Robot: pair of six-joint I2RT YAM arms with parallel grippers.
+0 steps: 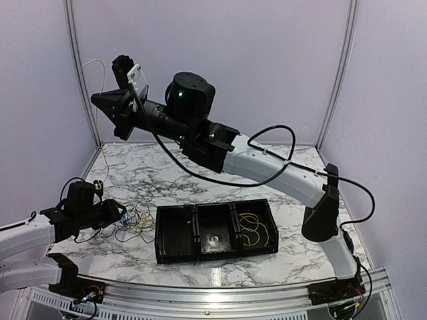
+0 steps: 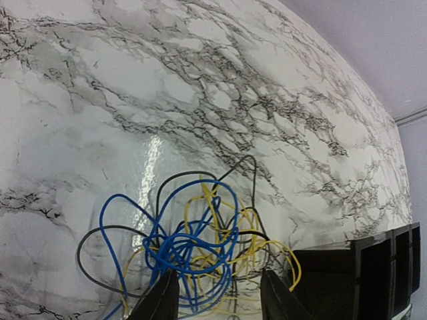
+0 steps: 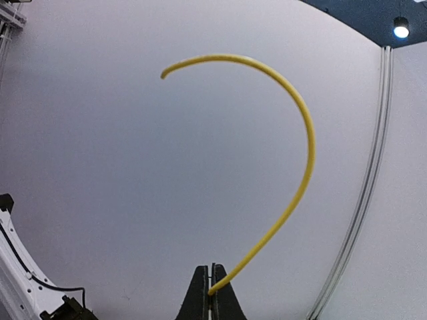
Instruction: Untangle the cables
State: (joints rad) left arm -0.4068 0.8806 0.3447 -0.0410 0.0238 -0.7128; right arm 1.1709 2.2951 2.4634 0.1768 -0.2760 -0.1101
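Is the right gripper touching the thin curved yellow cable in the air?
Touching. The right wrist view shows the right gripper shut on the thin curved yellow cable.

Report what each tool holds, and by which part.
Right tool pinches one yellow cable partway along; a short end arcs free. Left tool is open over the tangle, gripping nothing.

The left arm (image 1: pixel 27 233) and right arm (image 1: pixel 267 167) had white shells and black joints. The right one bore green lights (image 1: pixel 180 95), a looping black cable (image 1: pixel 279 126) and a black end effector (image 3: pixel 212 273).
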